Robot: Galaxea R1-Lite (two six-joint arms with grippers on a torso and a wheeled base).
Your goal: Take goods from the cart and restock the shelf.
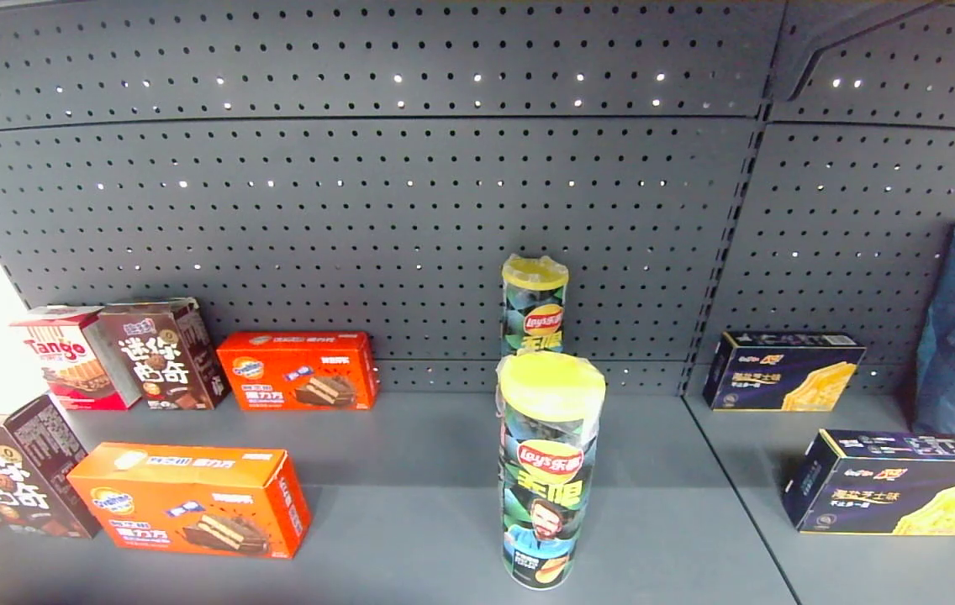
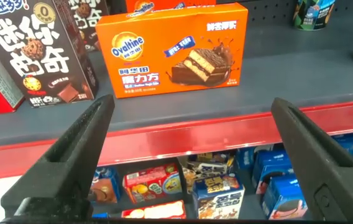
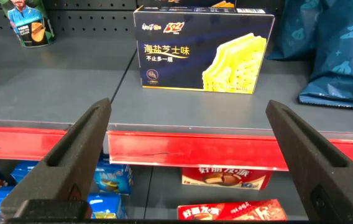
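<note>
On the shelf [image 1: 410, 504], two chip cans [image 1: 548, 470] stand in the middle, one behind the other, with orange boxes [image 1: 192, 504] to their left and dark blue boxes [image 1: 898, 487] to their right. The left gripper [image 2: 192, 106] and right gripper [image 3: 187, 107] hang near the shelf's front edge, both with jaws spread wide.

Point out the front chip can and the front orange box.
front chip can [image 1: 546, 496], head view, middle of its label.
front orange box [image 1: 192, 508], head view, front face.
</note>
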